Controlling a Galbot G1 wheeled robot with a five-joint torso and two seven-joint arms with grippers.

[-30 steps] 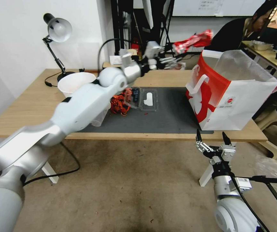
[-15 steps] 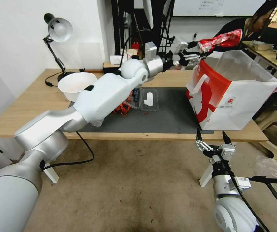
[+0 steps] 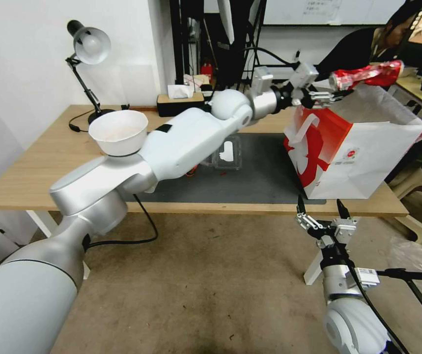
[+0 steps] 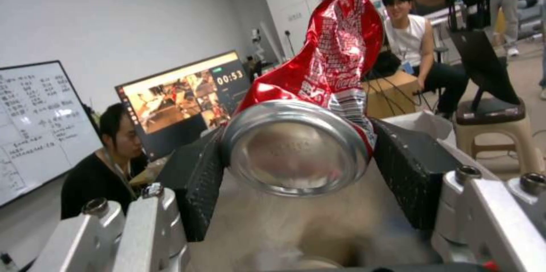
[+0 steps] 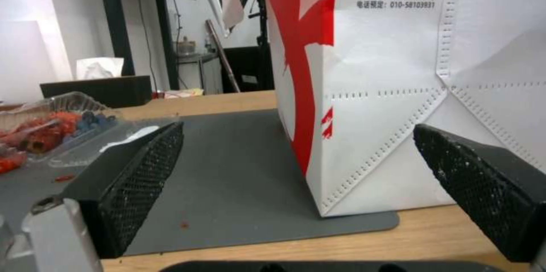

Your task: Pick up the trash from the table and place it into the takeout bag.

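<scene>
I have the left gripper [image 3: 329, 91] stretched far out over the table [image 3: 34, 162], its jaws closed on the base end of the crushed red can [image 3: 366, 76], pads pressing either side of the silver bottom. The can's long axis runs roughly level, pointing away from the wrist and out across the open mouth of the takeout bag [image 3: 368, 162]. It hangs above the bag's near rim, so the drop lies straight below. My right gripper [image 3: 322, 214] waits low in front of the table edge, jaws wide apart, holding nothing.
</scene>
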